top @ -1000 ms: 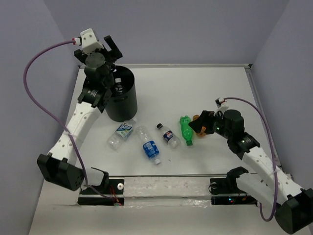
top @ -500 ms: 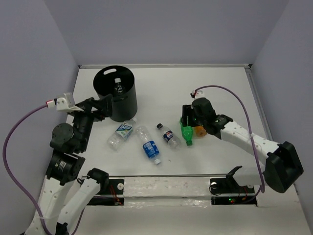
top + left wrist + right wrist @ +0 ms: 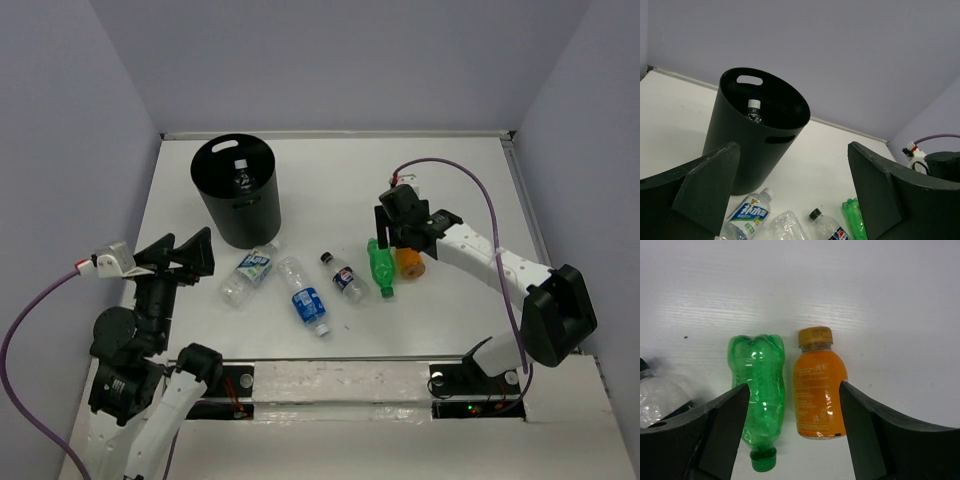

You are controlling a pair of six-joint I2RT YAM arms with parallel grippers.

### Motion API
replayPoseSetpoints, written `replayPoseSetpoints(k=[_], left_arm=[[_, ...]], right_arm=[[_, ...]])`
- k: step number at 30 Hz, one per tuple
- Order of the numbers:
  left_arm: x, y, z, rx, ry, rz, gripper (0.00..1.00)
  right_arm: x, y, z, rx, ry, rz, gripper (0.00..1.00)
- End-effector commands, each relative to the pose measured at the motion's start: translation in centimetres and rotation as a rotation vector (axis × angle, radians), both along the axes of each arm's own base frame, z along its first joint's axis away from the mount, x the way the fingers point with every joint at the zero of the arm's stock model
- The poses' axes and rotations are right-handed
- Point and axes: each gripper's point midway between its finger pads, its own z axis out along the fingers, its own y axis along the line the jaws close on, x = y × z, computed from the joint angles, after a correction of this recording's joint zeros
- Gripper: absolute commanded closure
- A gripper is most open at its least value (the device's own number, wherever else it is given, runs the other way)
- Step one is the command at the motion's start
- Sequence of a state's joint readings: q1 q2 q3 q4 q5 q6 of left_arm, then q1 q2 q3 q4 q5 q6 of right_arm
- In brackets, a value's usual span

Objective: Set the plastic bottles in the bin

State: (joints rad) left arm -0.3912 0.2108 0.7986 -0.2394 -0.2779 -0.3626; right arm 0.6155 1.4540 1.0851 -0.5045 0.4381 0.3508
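The black bin (image 3: 240, 222) stands at the far left with one clear bottle (image 3: 241, 180) inside. Five bottles lie on the table: a clear one with a green-blue label (image 3: 250, 272), a clear one with a blue label (image 3: 305, 296), a dark cola one (image 3: 344, 277), a green one (image 3: 380, 266) and an orange one (image 3: 410, 263). My left gripper (image 3: 180, 252) is open and empty, left of the bin, facing it (image 3: 735, 145). My right gripper (image 3: 792, 407) is open above the green bottle (image 3: 760, 390) and the orange bottle (image 3: 817, 390), which lie side by side between its fingers.
Purple walls close the table on three sides. A rail (image 3: 340, 380) with the arm bases runs along the near edge. The right arm's purple cable (image 3: 470, 185) loops over the table's right half. The right wrist (image 3: 940, 165) shows at the left wrist view's right edge.
My left arm has drawn back from above the bin to the table's near left, its gripper open. My right arm has come lower over the green and orange bottles.
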Motion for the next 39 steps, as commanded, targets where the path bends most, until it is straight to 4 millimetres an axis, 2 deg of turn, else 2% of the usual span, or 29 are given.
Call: replayPoseSetpoints(k=[1,4,9,12,20,23,26,28,30,31,33,34,36,37,39], left_arm=[[0.2,-0.1,-0.9,0.013,-0.014,0.002,0.01],[0.4,-0.2,-1.7,0.019,-0.013,-0.003,0.01],[-0.3,0.0,-1.7,0.016,-0.027,-0.004,0.01],[-0.5,-0.1,-1.6,0.013,-0.036,-0.016,0.01],[-0.6,-0.2,-1.7,0.012,-0.039,-0.023,0.01],[-0.6,-0.3,-1.7,0.013,-0.037,-0.025,0.01],[-0.5,-0.2,-1.8,0.014,-0.034,-0.022,0.01],[-0.4,-0.3,-1.9,0.015,-0.030,-0.024,0.01],[-0.4,-0.3,-1.8,0.014,-0.031,-0.022,0.01],[-0.4,-0.2,-1.9,0.015,-0.027,-0.019,0.01],[-0.5,-0.2,-1.8,0.011,-0.035,-0.021,0.01],[-0.5,-0.1,-1.7,0.009,-0.038,-0.015,0.01],[-0.6,0.2,-1.6,0.005,-0.039,-0.004,0.01],[-0.6,0.5,-1.7,0.000,-0.034,0.015,0.01],[-0.6,1.0,-1.6,-0.011,-0.029,0.040,0.01]], right_arm=[[-1.8,-2.0,-1.8,-0.066,0.135,-0.021,0.21],[-2.5,-2.0,-2.9,-0.078,0.193,-0.015,0.20],[-2.3,-3.4,-3.8,-0.116,0.237,-0.064,0.20],[-2.6,-2.8,-4.8,-0.110,0.282,-0.033,0.20],[-1.5,-4.6,-7.5,-0.130,0.336,-0.084,0.20],[-0.8,-4.9,-7.7,-0.121,0.322,-0.090,0.23],[-0.3,-5.3,-6.9,-0.135,0.286,-0.106,0.35],[0.1,-5.4,-5.5,-0.124,0.243,-0.112,0.45],[0.3,-5.4,-3.9,-0.107,0.207,-0.116,0.49],[0.5,-5.3,-1.8,-0.082,0.160,-0.115,0.52],[0.4,-4.7,0.7,-0.063,0.105,-0.088,0.54],[0.8,-3.8,3.4,-0.022,0.036,-0.066,0.54],[0.8,-1.3,6.2,0.035,-0.022,0.004,0.54],[0.4,1.4,7.7,0.059,-0.061,0.075,0.53],[0.9,5.1,12.6,0.123,-0.167,0.160,0.52]])
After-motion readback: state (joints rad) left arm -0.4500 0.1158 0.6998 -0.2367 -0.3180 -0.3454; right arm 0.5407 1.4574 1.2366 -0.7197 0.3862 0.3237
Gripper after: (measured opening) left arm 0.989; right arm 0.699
